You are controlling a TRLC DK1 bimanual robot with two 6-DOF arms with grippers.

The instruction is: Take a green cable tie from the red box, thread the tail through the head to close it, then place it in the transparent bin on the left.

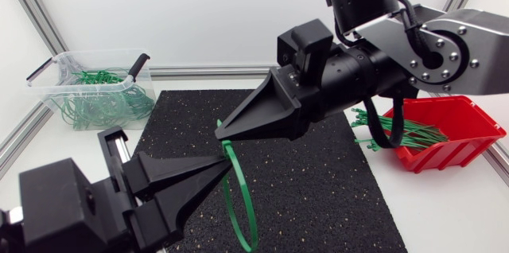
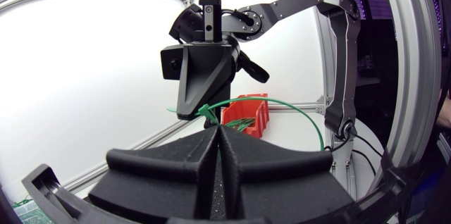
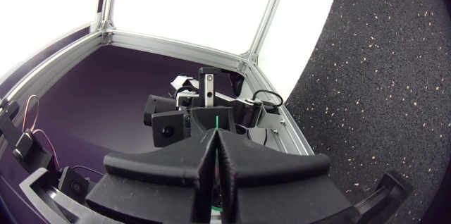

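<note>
Black and wedge-shaped, the fingers of my right end effector (image 3: pixel 213 131) are pressing flat together, clenching a thin strip of the green cable tie (image 1: pixel 238 197) that is showing at their tips. My left end effector (image 2: pixel 217 129) is squeezing closed too, its fingers meeting along a tight seam. From overhead its tip appears to be gripping the same tie just under the right one's tip. The two tips are nearly touching and pointing at each other above the mat. My right arm is coming in from the far right and my left arm from the near left corner.

The tie is forming a loop that is hanging from the two tips toward the near edge of the mat, and a short end is sticking up beside the right tip. I cannot tell whether the loop is touching the mat.

Under the loop, a black speckled mat (image 1: pixel 334 189) is covering the centre of the white bench (image 1: pixel 453 213). The red box (image 1: pixel 469 145) is sitting off the mat's right edge, partly hidden behind my right arm, with a bundle of spare green ties (image 1: pixel 398 135) spilling out of its open front. The transparent bin (image 1: pixel 60 86) is standing on the bench at the far left, well apart from the loop, holding a tangle of looped green ties (image 1: pixel 103 102).
</note>
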